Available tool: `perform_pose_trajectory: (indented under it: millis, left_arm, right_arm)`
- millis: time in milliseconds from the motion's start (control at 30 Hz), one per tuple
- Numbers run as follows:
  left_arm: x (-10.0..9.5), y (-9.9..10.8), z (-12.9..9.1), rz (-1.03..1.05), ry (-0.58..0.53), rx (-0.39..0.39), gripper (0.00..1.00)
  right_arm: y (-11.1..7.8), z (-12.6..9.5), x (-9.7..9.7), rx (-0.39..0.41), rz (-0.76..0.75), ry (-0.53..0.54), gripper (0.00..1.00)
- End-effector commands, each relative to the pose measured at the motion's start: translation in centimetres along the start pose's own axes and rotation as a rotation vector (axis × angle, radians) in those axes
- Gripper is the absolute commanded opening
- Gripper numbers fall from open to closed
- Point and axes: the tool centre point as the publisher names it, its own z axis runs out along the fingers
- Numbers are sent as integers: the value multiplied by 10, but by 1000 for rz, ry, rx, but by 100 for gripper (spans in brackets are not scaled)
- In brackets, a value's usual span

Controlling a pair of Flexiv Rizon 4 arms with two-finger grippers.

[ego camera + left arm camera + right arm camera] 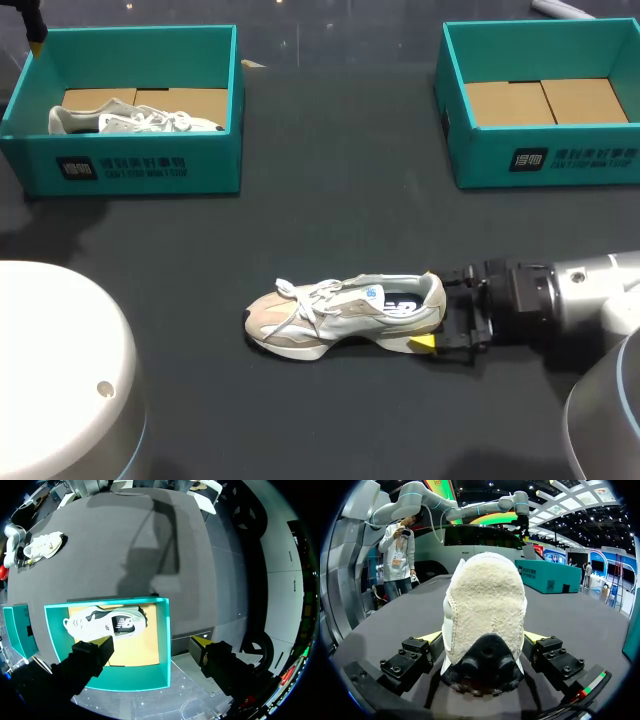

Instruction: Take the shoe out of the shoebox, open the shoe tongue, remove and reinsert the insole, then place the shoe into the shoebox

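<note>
Right gripper (483, 636) at shoe (345, 315) heel, 5 o'clock; clamped or not, cannot tell. Left gripper (152, 641) apart over 10 o'clock shoebox (140, 170). Risk: loose hold, shoe twists.

Dark grey bench (340, 180). Toward the far left corner, a teal shoebox (140, 165), standing open. Toward the far right corner, a second teal shoebox (560, 160), likewise open. Well apart from both, nearer the near edge and right of middle, a beige-and-white shoe (340, 315) on its sole, toe toward the left edge.
</note>
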Motion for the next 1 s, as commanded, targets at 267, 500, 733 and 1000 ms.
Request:
perform_pose_trajectory:
  millis: [267,500,733,1000]
  left_arm:
    - [1,0,0,2,1,0,100]
    - [1,0,0,2,1,0,100]
    - [1,0,0,2,1,0,100]
    - [1,0,0,2,1,0,100]
  right_arm:
    - [0,9,-2,1,-2,14,100]
    - [0,12,-3,1,-2,20,86]
    - [1,14,-4,2,-10,29,0]
    - [1,10,-4,4,-15,39,0]
